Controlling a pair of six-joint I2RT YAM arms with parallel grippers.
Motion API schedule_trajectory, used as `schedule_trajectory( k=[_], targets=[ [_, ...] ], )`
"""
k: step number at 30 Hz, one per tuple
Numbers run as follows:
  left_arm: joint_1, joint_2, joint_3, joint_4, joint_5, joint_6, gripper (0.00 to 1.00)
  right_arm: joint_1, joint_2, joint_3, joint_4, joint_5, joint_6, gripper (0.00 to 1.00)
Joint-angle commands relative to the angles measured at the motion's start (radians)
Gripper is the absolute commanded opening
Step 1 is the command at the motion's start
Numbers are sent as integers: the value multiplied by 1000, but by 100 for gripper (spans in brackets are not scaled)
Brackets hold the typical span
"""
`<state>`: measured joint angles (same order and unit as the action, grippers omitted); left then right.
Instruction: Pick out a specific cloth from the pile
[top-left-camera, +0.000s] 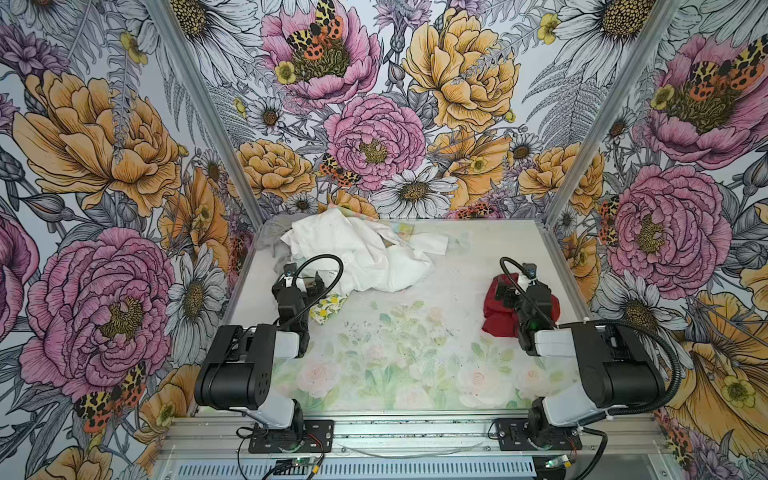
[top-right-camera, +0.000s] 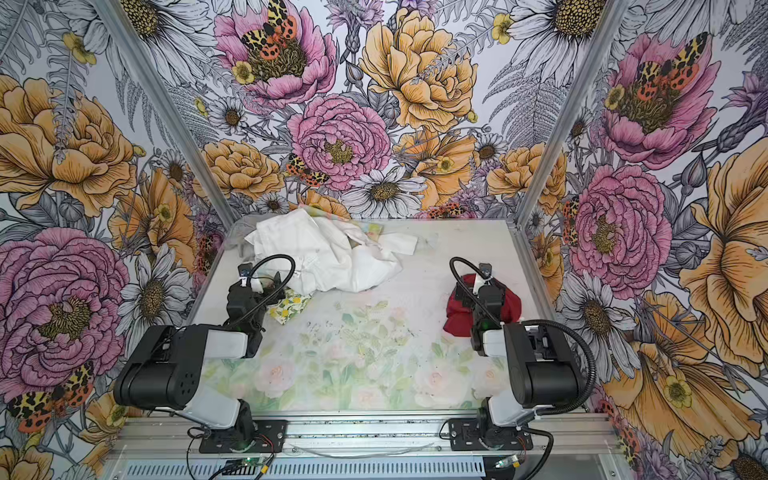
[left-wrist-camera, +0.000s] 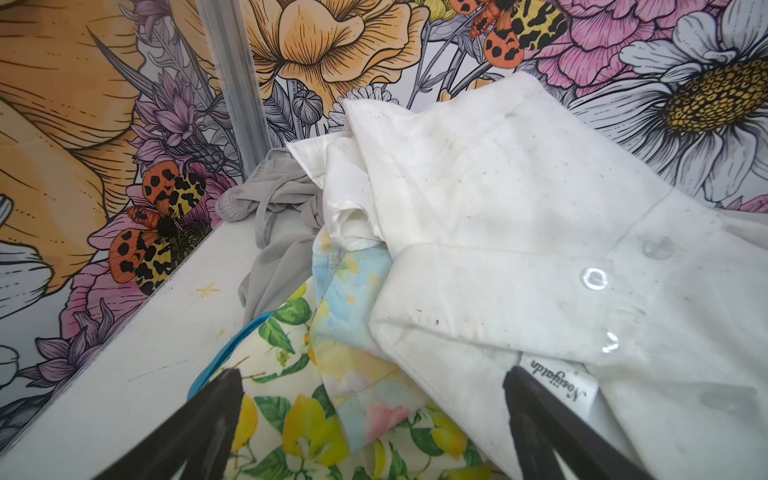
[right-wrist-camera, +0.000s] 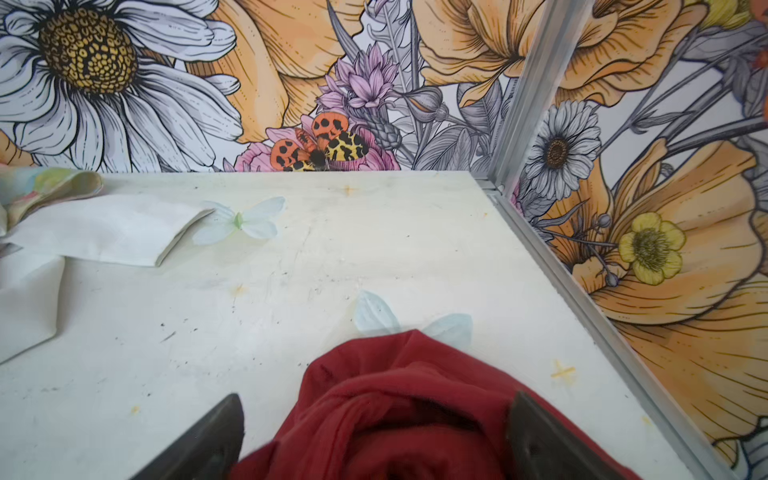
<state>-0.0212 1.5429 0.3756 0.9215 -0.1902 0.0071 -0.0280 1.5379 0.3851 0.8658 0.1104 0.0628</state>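
The cloth (top-left-camera: 496, 318) (top-right-camera: 457, 322) is dark red and lies bunched on the table at the right, apart from the pile. My right gripper (top-left-camera: 519, 287) (top-right-camera: 478, 289) hovers just over it, open. In the right wrist view the cloth (right-wrist-camera: 395, 411) bulges up between the spread fingers of that gripper (right-wrist-camera: 376, 399). The pile (top-left-camera: 365, 253) (top-right-camera: 332, 257) sits at the back left, mostly white cloth (left-wrist-camera: 519, 208). My left gripper (top-left-camera: 305, 284) (top-right-camera: 266, 286) (left-wrist-camera: 372, 382) is open at the pile's near edge, above a lemon-print cloth (top-left-camera: 328, 307) (left-wrist-camera: 299, 415).
A grey piece (left-wrist-camera: 274, 199) lies at the pile's far left by the corner post (top-left-camera: 216, 124). A pastel cloth (left-wrist-camera: 349, 291) sits between the lemon print and the white cloth. Flowered walls close in the table (top-left-camera: 395, 353) on three sides. A white sleeve (right-wrist-camera: 108, 232) reaches toward the middle.
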Motion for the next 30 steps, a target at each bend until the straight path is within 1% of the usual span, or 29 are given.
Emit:
schedule_trajectory(
  k=[1,30],
  targets=[
    [8,6,2,16,-2,-7,99,-6,1,12,-1,-44,26,99],
    [7,6,-1,21,-2,-6,99,2,1,11,0,-35,21,100]
  ],
)
